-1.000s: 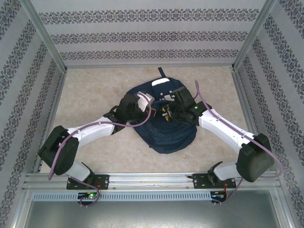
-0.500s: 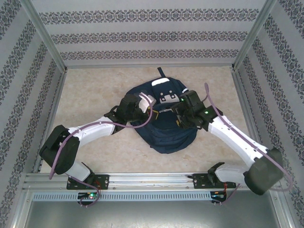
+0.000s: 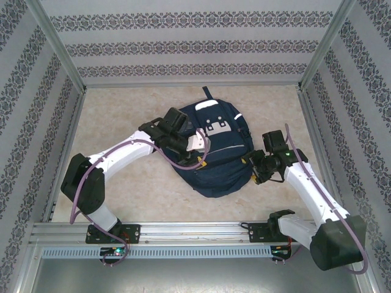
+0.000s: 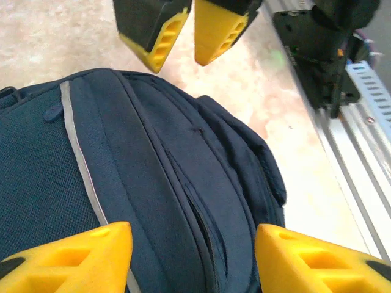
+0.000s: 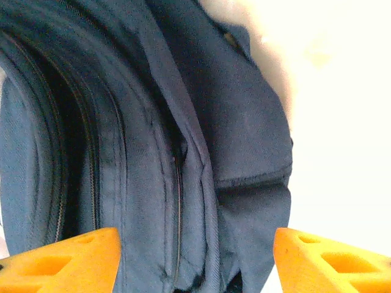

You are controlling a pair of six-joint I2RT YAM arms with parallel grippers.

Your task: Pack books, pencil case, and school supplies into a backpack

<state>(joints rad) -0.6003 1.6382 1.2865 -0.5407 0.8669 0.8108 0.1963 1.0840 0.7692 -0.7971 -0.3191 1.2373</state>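
Patterned walls (image 3: 183, 43) box in your table (image 3: 122, 116), with bare room left, right and beyond the backpack (image 3: 214, 165); a metal rail (image 3: 195, 231) bounds its near side. The backpack lies flat between both arms with its zips looking nearly drawn, so I judge you're at the closing stage. Left jaws hover over its lower middle, parted and empty. Right jaws stand wide and empty just beside its right edge. Next, check the zip seam, then pull out sideways.

place: robot test booth | cues: aluminium frame (image 3: 195, 227), wallpapered panels (image 3: 195, 49), marble-look table (image 3: 122, 116)
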